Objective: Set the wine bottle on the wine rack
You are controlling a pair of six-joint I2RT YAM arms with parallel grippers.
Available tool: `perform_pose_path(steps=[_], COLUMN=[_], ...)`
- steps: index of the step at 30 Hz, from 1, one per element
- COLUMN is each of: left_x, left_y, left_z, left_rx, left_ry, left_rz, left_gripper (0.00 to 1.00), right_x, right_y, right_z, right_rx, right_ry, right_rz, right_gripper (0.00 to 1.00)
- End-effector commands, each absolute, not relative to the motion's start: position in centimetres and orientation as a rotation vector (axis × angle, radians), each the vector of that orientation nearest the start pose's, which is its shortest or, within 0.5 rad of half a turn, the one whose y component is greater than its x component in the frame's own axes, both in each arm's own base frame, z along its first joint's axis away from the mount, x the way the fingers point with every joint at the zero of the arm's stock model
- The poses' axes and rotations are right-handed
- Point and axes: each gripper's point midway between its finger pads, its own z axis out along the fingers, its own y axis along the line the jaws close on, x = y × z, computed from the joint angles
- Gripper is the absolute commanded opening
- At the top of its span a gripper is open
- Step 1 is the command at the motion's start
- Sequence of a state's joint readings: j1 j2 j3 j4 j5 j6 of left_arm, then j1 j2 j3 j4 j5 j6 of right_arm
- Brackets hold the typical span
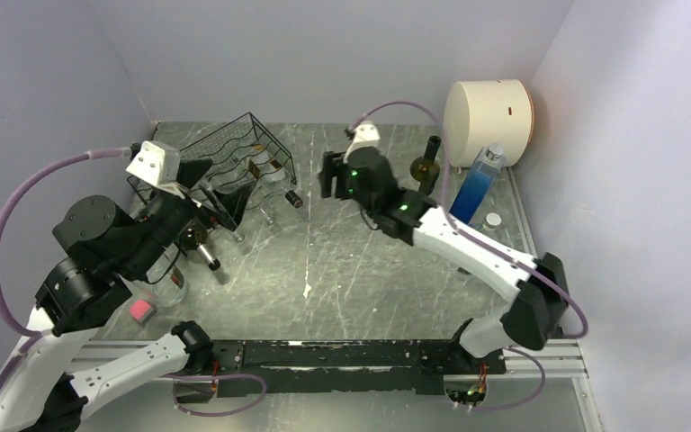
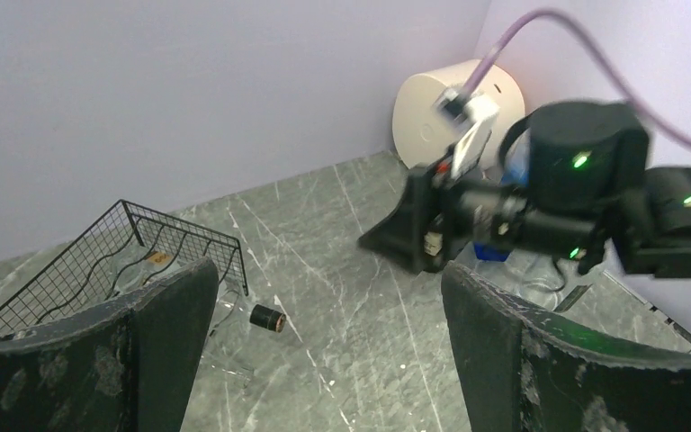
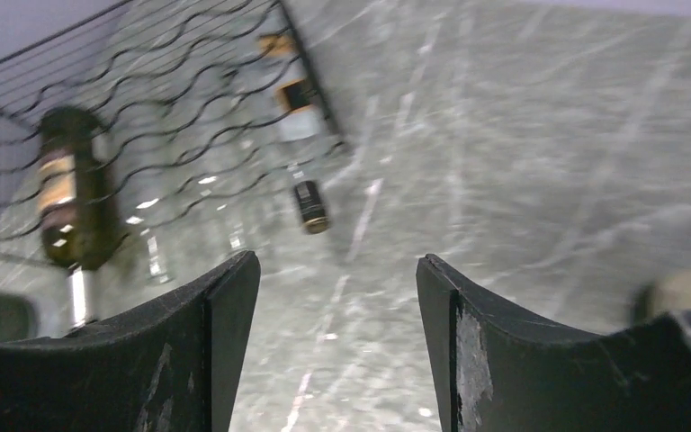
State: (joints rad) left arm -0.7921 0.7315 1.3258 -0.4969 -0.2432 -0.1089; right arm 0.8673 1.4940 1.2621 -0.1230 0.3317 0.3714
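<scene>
On the surface (image 1: 351, 270), toward the back left, stood the rack (image 1: 234, 148). The clear bottle (image 1: 268, 171) lay in it on its side, its dark-capped neck poking out of the rack's right end. A dark bottle (image 3: 67, 180) lay in the rack too, further left, with its neck sticking out toward me. Behind my right wrist a green bottle (image 1: 427, 169) stood upright, well apart from the rack. A blue bottle (image 1: 475, 189) and a white drum (image 1: 486, 121) filled the back right corner, with a small white cap (image 1: 492, 219) just beside the blue bottle. A pink block (image 1: 141, 311) sat near my left elbow.

My right arm reached on a slant from its base toward the middle of the surface. My right fingers (image 3: 225, 342) were spread wide and held nothing. They pointed left at the rack, near the clear bottle's cap but apart from it. My left arm was folded, elbow high, its wrist at the rack's near left corner. My left fingers (image 2: 166, 333) were also spread and held nothing, looking over the rack's edge toward my right wrist.

The clear bottle bore tan and brown labels and the dark bottle a tan one. I could not read the writing on either.
</scene>
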Motion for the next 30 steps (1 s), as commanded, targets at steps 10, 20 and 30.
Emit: perform_pose_path(steps=[10,20,30], left_x=[21.8,23.3,23.9], left_y=[-16.6,-19.3,-20.9], left_z=[43.8,39.2,37.4], left_rx=[0.259,0.265,0.290], left_ry=[1.482,1.554,1.585], left_rz=[-0.582,-0.630,-0.661], left_gripper=[0.98,0.98,0.97], right_x=[37.4,39.5,42.0], right_y=[16.3,9.2,7.4], right_z=[35.7,36.5,31.1], right_rx=[-0.039,0.134,0.113], right_ry=[1.838,1.810,1.939], right_rz=[-0.006,-0.117,-0.128], right_gripper=[0.72,0.75,0.71])
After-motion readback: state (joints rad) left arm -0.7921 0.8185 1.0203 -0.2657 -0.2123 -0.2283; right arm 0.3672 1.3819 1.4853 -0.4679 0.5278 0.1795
